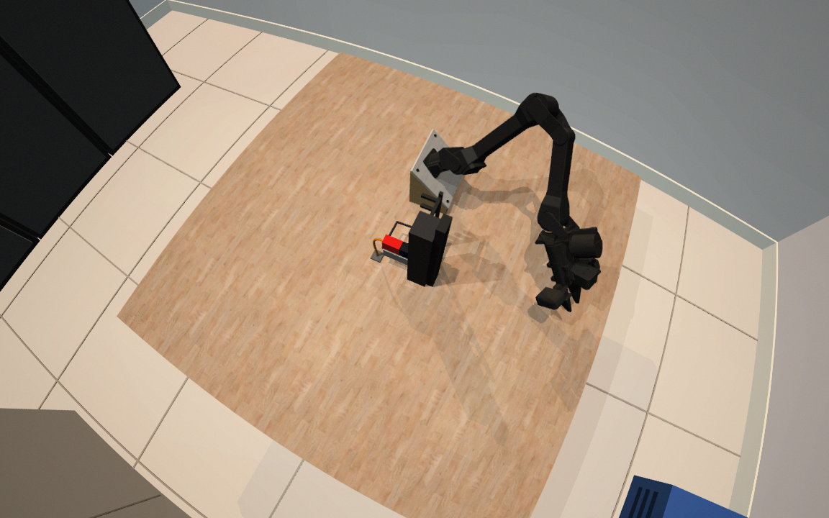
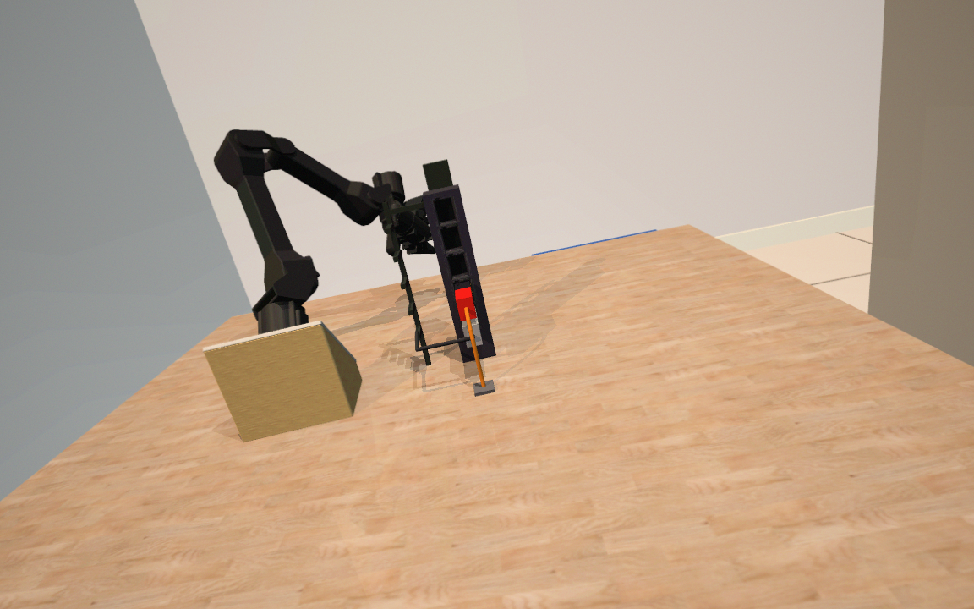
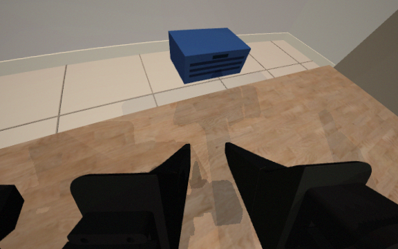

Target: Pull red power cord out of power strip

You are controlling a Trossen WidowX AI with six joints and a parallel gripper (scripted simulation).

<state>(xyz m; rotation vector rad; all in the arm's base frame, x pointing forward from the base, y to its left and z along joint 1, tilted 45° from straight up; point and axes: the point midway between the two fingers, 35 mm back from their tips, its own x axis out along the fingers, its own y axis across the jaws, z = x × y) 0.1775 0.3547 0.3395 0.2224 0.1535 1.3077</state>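
Note:
The black power strip (image 1: 425, 250) (image 2: 484, 331) stands on end, its sockets facing the exterior camera. The red plug (image 1: 392, 244) (image 2: 464, 303) sits at a socket toward its lower end in that view, and the sockets above it are empty. The orange cord (image 1: 374, 244) (image 2: 477, 359) runs from the plug to a small grey block (image 1: 376, 257) (image 2: 484, 388). My gripper (image 1: 571, 305) (image 3: 207, 147) is partly open and empty. It is on the strip's far side from the plug, well away from it. The strip partly hides it in the exterior view, and the wrist view shows no plug.
A thin black rack (image 1: 437, 204) (image 2: 410, 303) stands beside the strip, on the arm base's side. The arm's wedge-shaped mount (image 1: 422, 190) (image 2: 290, 386) is near it. A blue cabinet (image 1: 694, 502) (image 3: 213, 41) stands beyond the wooden surface. Black cabinets (image 1: 18, 96) stand opposite.

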